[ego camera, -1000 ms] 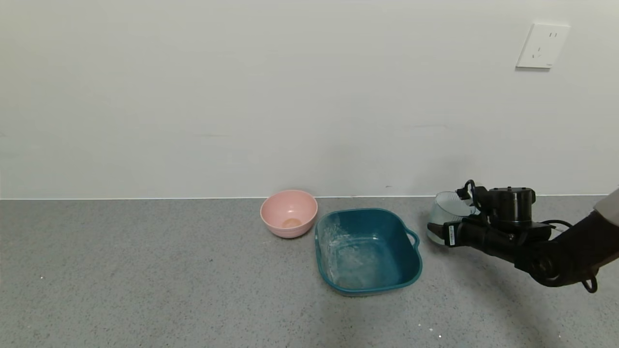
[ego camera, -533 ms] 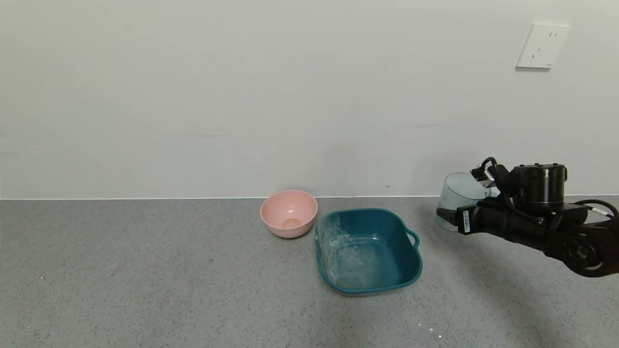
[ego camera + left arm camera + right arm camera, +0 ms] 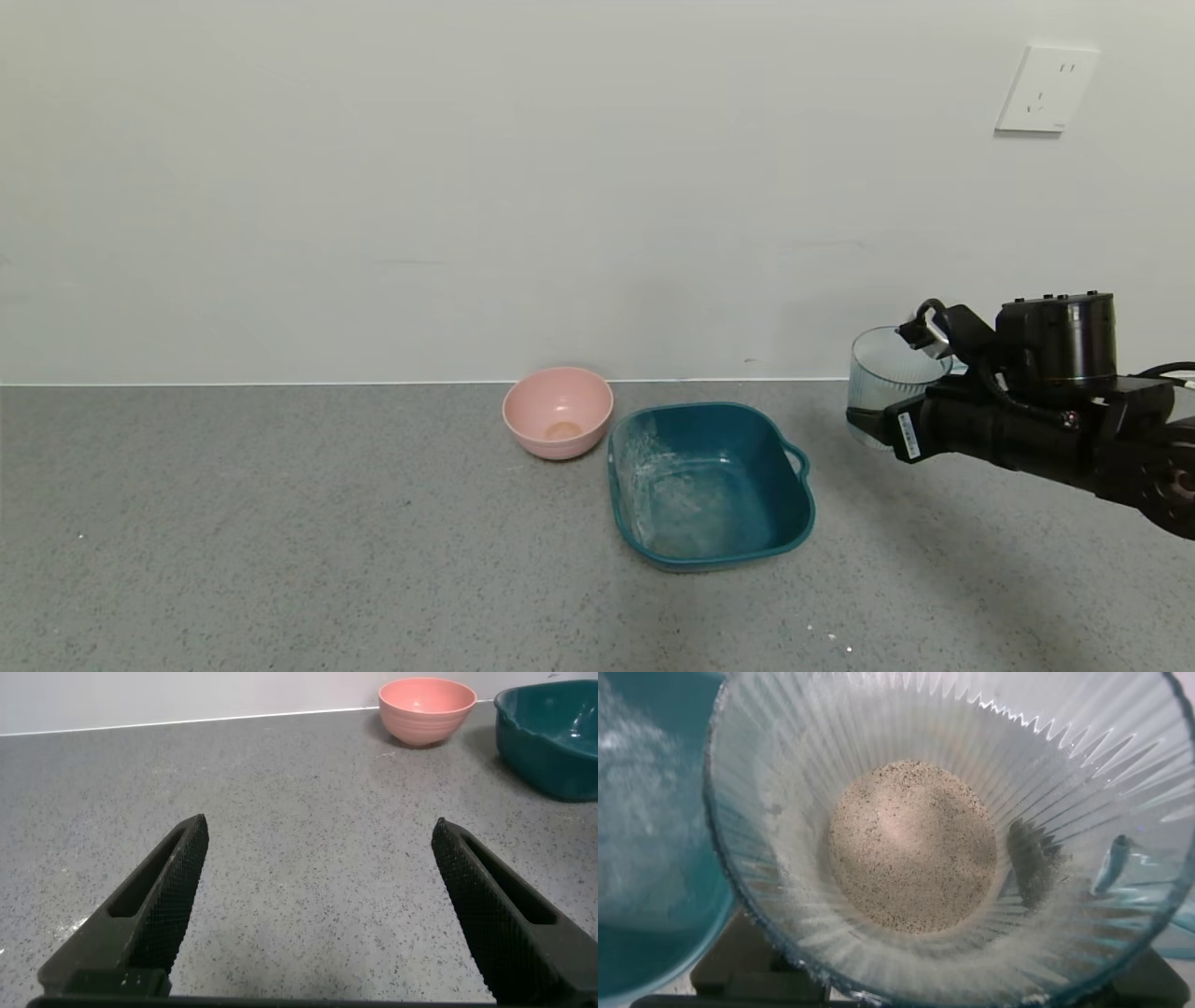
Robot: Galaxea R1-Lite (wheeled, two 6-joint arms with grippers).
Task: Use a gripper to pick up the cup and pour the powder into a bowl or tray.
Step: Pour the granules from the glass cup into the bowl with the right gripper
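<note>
My right gripper (image 3: 878, 425) is shut on the translucent ribbed cup (image 3: 887, 378) and holds it upright in the air, to the right of the teal basin (image 3: 709, 485) and above the counter. In the right wrist view the cup (image 3: 785, 915) fills the frame, with beige speckled powder (image 3: 913, 845) lying in its bottom. Part of the teal basin (image 3: 645, 812) shows beside and below it. The basin has white dusting inside. My left gripper (image 3: 318, 887) is open and empty over bare counter far left of the basin.
A round pink bowl (image 3: 557, 411) stands against the wall just left of the basin, and shows in the left wrist view (image 3: 427, 709) too. The grey speckled counter (image 3: 280, 523) stretches left. A wall socket (image 3: 1046, 89) is at the upper right.
My right gripper has lifted the cup off the counter, raised it and brought it level from a slight tilt. Basin and pink bowl have not moved.
</note>
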